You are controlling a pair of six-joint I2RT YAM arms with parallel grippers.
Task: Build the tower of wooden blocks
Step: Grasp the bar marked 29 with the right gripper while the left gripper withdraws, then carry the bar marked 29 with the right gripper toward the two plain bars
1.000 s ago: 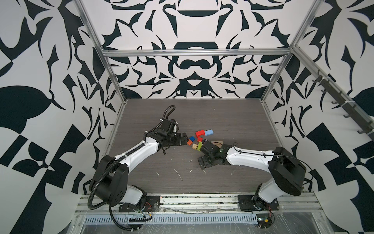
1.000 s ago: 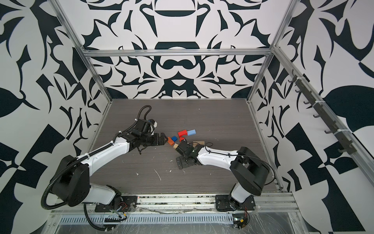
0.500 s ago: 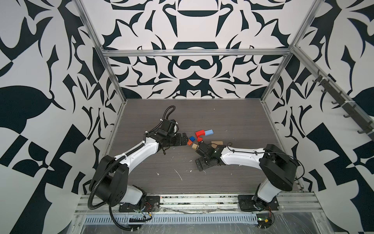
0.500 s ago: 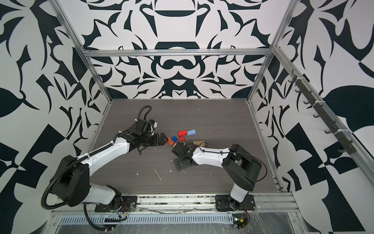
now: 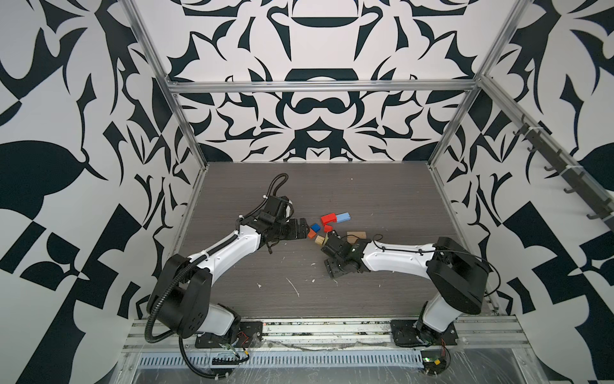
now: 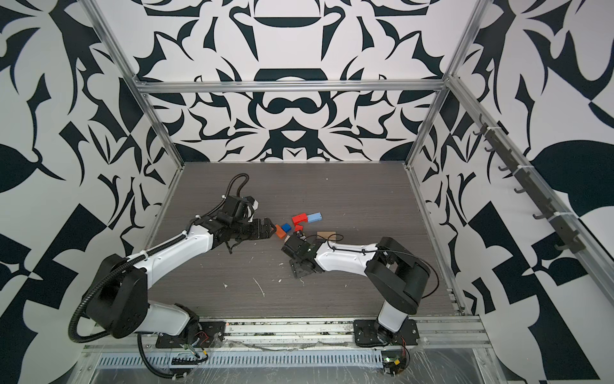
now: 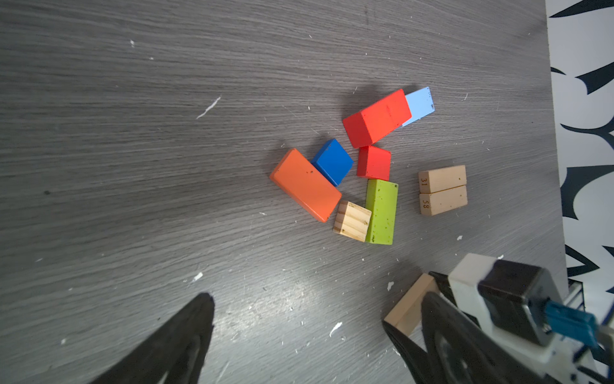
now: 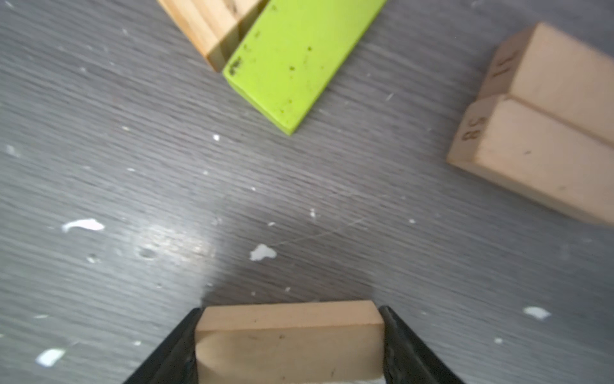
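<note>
The wood blocks lie loose on the dark table, with no tower standing. The cluster holds an orange bar (image 7: 305, 184), a dark blue cube (image 7: 333, 161), a red bar (image 7: 378, 117), a light blue bar (image 7: 419, 103), a red cube (image 7: 373, 163), a lime green bar (image 7: 381, 211), a striped tan cube (image 7: 352, 220) and two tan bars (image 7: 442, 190) side by side. My right gripper (image 8: 289, 312) is shut on a tan block (image 8: 289, 339) just above the table, near the green bar (image 8: 295, 56). My left gripper (image 7: 315, 332) is open and empty, left of the orange bar (image 5: 311, 234).
White flecks are scattered over the table (image 5: 292, 286). Patterned walls and metal frame posts (image 5: 186, 126) close in the table on three sides. The two grippers (image 5: 304, 227) (image 5: 327, 241) stand close together beside the cluster.
My right gripper's jaws have closed in on the tan block, and its arm has shifted a little toward the cluster. The left arm has not moved.
</note>
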